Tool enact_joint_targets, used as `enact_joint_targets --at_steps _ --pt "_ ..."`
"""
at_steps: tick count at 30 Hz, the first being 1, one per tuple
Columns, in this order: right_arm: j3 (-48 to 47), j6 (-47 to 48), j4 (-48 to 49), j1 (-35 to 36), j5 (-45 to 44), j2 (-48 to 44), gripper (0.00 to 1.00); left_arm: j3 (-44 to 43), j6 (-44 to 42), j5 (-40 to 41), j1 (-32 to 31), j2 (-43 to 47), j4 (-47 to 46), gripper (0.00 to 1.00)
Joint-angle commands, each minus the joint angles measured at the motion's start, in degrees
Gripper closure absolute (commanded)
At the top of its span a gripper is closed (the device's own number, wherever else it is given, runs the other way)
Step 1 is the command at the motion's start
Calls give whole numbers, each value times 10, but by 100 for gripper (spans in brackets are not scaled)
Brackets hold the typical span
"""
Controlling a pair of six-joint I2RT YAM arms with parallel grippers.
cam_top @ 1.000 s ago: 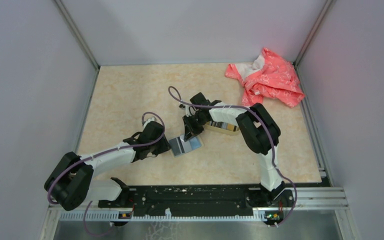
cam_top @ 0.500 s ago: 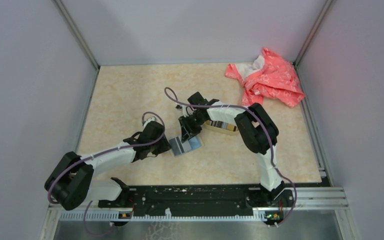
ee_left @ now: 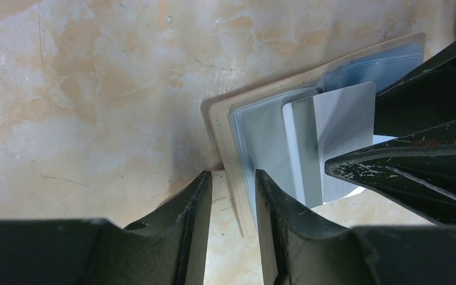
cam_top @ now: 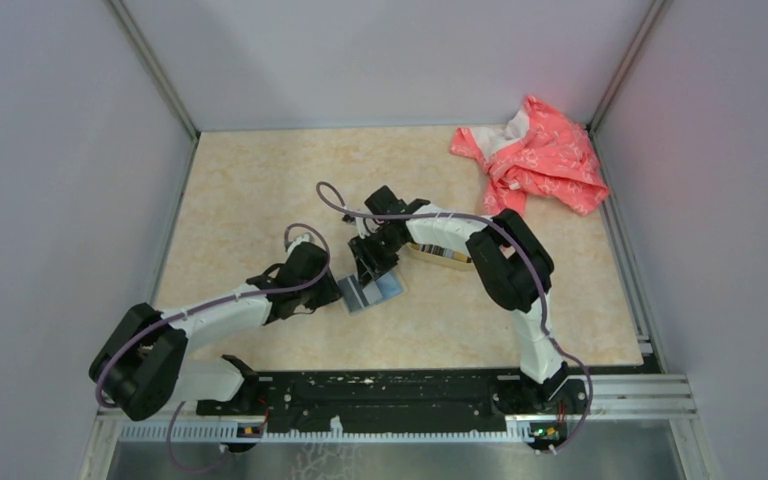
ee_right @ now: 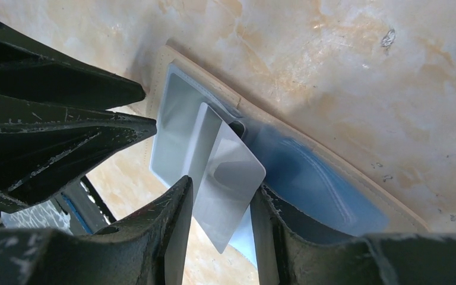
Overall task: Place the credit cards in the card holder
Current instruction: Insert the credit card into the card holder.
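Broadly, the marbled beige table [cam_top: 250,190] carries a crumpled pink cloth [cam_top: 540,155] at its far right corner, well apart from the work at the centre. Under the right arm sits an oval tan dish [cam_top: 448,254] with more cards in it (too small to count). Just in front of it the card holder [ee_right: 326,178] lies open, clear sleeves up. The left gripper [ee_left: 233,181] has its jaws part open around the holder's beige edge, apparently pinning it. The right gripper [ee_right: 221,187] is part open over a grey credit card [ee_right: 231,172], whose leading corner sits at the mouth of a sleeve. The card enters skewed, so it could jam on the sleeve lip or buckle. A hard push might also drag the holder away from the left gripper.
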State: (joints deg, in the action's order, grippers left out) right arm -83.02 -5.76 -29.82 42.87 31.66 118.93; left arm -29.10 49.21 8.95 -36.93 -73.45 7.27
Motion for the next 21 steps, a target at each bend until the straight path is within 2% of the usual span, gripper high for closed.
enact_joint_targets --at_steps 1,5,10,12,14,16,19,21 --pt "-6 9 -12 23 -16 0 60 16 -17 24 4 3 19 60" --pt "4 5 -5 17 -8 2 60 17 -69 12 4 65 47 57" --pt "4 -2 0 13 4 8 59 65 -126 -118 3 211 -24 52" --pt "6 -4 2 12 8 8 59 93 -100 -168 2 247 -67 54" --pt "7 -6 4 11 10 9 59 113 -57 -194 -3 263 -130 60" --pt "7 -8 5 9 11 11 59 122 -14 -186 -21 262 -162 66" --pt "9 -9 7 5 13 13 59 107 25 -105 -80 241 -172 82" --pt "10 -10 8 3 13 12 59 76 44 -23 -129 207 -146 92"
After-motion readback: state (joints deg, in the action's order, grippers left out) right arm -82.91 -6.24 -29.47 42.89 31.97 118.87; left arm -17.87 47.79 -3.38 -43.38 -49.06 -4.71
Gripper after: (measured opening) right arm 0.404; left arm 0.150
